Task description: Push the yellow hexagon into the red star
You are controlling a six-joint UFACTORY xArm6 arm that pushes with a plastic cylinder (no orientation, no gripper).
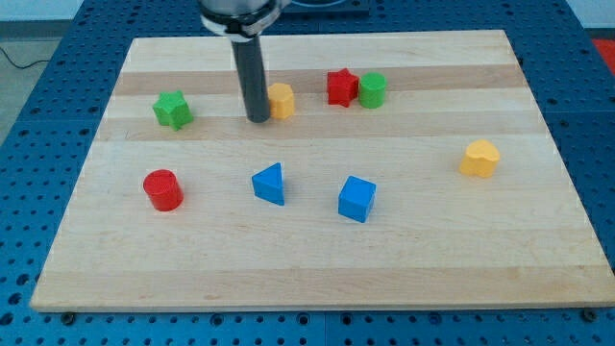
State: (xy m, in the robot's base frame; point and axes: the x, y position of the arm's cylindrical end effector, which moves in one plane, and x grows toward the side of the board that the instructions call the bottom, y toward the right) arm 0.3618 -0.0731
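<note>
while my tip is pressing the yellow hexagon's left side, the red star is sitting apart rightward. a green block is touching the star.

Pale wooden board on a blue perforated table; even, soft light

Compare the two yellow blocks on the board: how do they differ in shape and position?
The yellow hexagon sits near the view's top, touching my tip on its left; the yellow heart-like block lies alone at the view's right. The yellow hexagon has flat sides; the yellow heart-like block has a notched top. The red star is nearer the yellow hexagon. Both share colour and similar size.
</note>
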